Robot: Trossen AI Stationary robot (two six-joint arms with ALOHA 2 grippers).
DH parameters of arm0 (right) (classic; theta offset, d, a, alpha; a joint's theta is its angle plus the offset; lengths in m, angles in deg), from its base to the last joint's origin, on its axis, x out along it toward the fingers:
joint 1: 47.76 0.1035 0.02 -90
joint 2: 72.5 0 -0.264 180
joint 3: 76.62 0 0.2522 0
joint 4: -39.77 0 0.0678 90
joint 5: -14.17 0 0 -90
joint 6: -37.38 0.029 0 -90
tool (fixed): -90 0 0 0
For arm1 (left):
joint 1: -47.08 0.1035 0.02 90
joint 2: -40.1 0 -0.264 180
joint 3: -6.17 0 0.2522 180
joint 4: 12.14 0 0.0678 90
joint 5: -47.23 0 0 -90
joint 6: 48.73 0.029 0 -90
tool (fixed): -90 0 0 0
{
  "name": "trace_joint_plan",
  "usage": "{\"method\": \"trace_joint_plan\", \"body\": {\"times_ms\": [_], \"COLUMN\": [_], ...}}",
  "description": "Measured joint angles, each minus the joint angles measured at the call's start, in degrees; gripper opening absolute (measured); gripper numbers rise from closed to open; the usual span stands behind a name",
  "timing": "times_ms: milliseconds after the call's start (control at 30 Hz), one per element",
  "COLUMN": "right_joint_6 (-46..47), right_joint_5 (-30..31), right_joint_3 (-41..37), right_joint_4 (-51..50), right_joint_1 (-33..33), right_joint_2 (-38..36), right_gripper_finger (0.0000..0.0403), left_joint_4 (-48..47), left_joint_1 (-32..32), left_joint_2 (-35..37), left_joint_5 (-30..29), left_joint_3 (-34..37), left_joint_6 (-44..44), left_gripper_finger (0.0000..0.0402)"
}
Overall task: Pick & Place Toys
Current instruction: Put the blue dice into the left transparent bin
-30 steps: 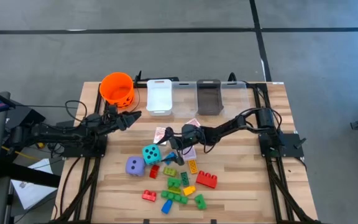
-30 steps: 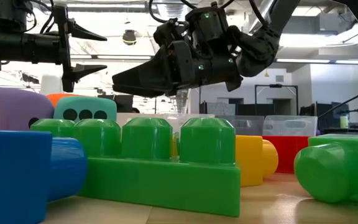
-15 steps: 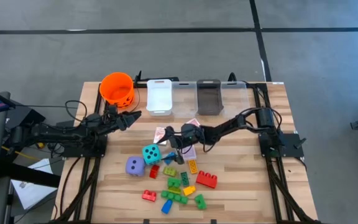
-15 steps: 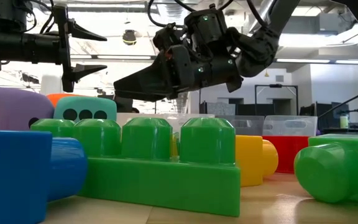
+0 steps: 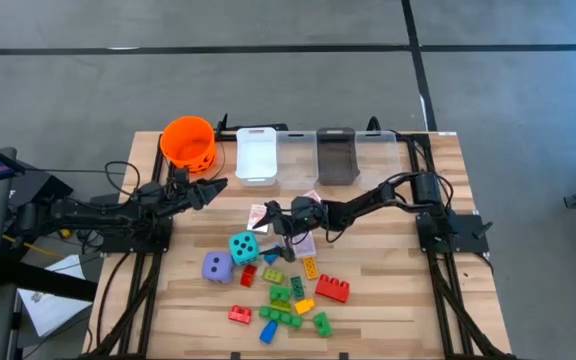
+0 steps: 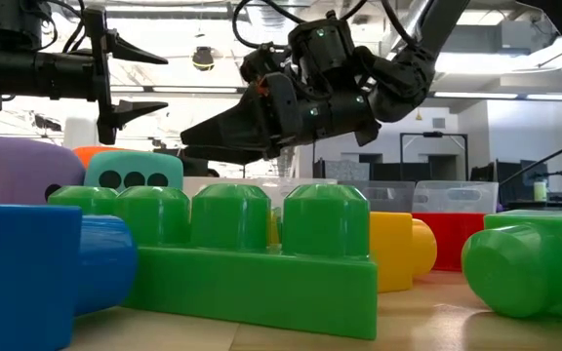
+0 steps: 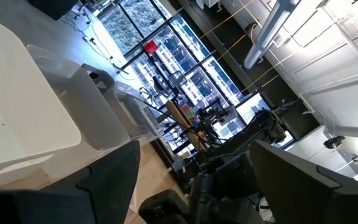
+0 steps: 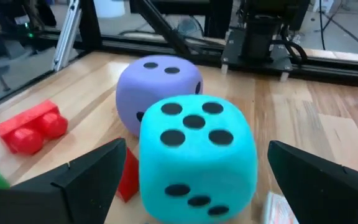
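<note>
You have the right gripper (image 5: 280,233) over the middle of the wooden table (image 5: 388,300), raised above the surface, fingers spread wide and holding nothing. In the right wrist view its two dark fingers (image 8: 82,177) flank the large teal dotted die (image 8: 194,155), which sits on the table ahead of them, untouched. The large purple dotted die (image 8: 157,87) stands just behind the teal one; from above, the purple die (image 5: 217,266) lies beside the teal die (image 5: 243,246), nearer the left arm.

The pink-backed playing cards (image 5: 259,214) lie near the right gripper. The small plastic building bricks form a loose cluster toward the front edge: a red brick (image 5: 332,289), a yellow brick (image 5: 310,267), a green brick (image 5: 281,296) and a blue brick (image 5: 268,331) among them.

The left gripper (image 5: 214,188) waits at the table's left side, fingers parted and empty, just beside the orange plastic bucket (image 5: 188,141). The white rectangular bin (image 5: 257,155) and the clear rectangular bin (image 5: 336,155) stand along the far edge.
</note>
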Motion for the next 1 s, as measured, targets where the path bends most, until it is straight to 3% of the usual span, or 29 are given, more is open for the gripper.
{"method": "trace_joint_plan", "body": {"times_ms": [233, 500, 1000], "right_joint_6": [3.32, 0.54, 0.14], "right_joint_5": [-1.00, -1.59, -3.09], "right_joint_3": [4.72, 9.58, 10.50], "right_joint_4": [-1.90, -6.58, -10.79], "right_joint_1": [-0.20, -0.06, 1.59], "right_joint_2": [3.23, 4.52, 4.80], "right_gripper_finger": [0.0386, 0.0386, 0.0386], "left_joint_4": [0.02, -0.07, -0.15], "left_joint_1": [0.00, 0.00, 0.00], "left_joint_2": [-0.14, -0.32, -0.32], "left_joint_5": [0.03, 0.22, 0.17], "left_joint_3": [-0.01, -0.01, -0.02], "left_joint_6": [0.15, 0.17, 0.20], "left_gripper_finger": [0.0298, 0.0298, 0.0298]}}
